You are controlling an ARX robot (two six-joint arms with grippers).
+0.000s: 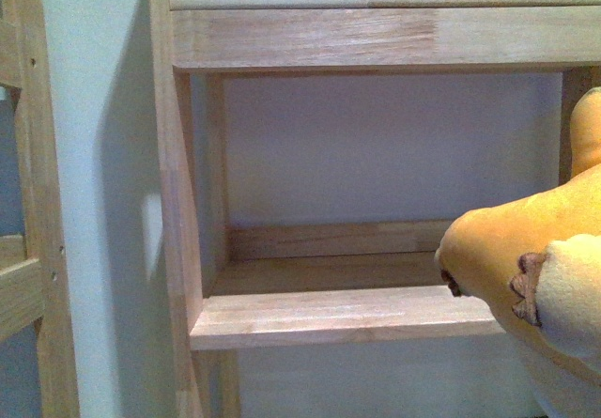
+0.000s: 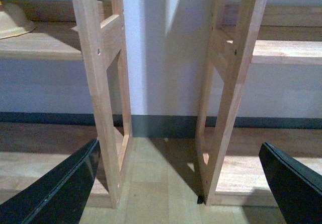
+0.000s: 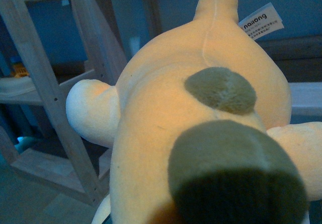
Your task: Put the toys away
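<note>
1. The wooden shelf unit point(image 1: 347, 317) fills the front view. Its lower board lies open to the robot, and this looks like the place meant for the toy.
2. The plush toy point(image 1: 526, 249) comes in from the right edge, orange-yellow with a cream patch and brown stitching. Its rounded end is level with the front edge of the lower board. It does not yet seem to be inside the shelf, so I judge the carry nearly done and the placing and release left to do.
3. The left gripper point(image 2: 179, 148) has its dark fingers spread wide with nothing between them, and it points at the shelf legs and the floor.
4. The right gripper does not show. The right wrist view is filled by the plush and its white label point(image 3: 260, 21), so I cannot tell its grip.
</note>
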